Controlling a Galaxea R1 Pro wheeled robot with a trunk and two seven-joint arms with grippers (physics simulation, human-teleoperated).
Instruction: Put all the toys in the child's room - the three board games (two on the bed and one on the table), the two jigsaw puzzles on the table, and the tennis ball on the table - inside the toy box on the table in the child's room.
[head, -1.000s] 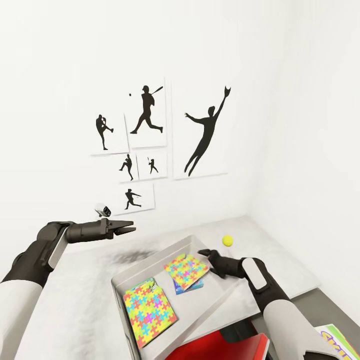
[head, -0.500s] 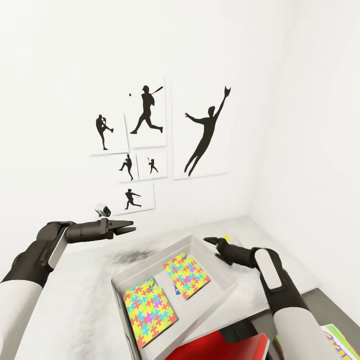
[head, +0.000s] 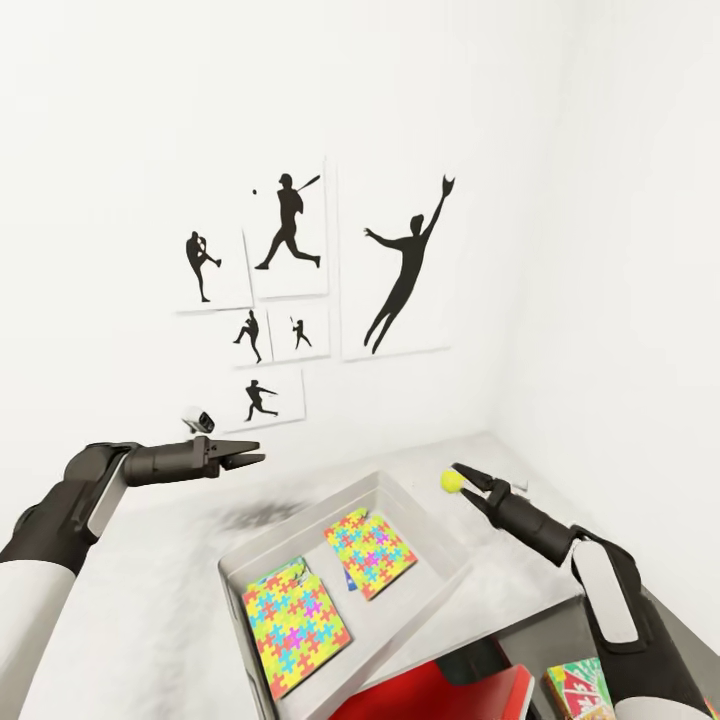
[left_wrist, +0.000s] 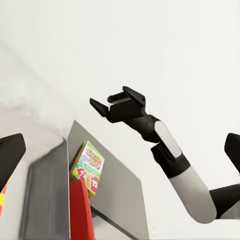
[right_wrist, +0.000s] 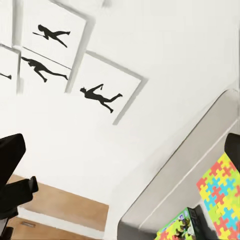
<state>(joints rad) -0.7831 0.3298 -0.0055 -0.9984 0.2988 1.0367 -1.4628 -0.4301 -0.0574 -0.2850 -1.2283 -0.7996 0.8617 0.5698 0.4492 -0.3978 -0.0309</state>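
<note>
White walls with black baseball silhouette prints (head: 300, 270) fill the upper frame above a pale grey table (head: 160, 590). At lower centre sits the toy box (head: 420, 500), holding two bright jigsaw puzzles (head: 295, 620). The tennis ball (head: 453, 481) rests on the table just past the box's far right corner. The right gripper (head: 470, 481), fingers apart, points up-left with its tips beside the ball, making it the nearer arm. The left gripper (head: 248, 455) hovers at middle left, jaws slightly apart and empty.
</note>
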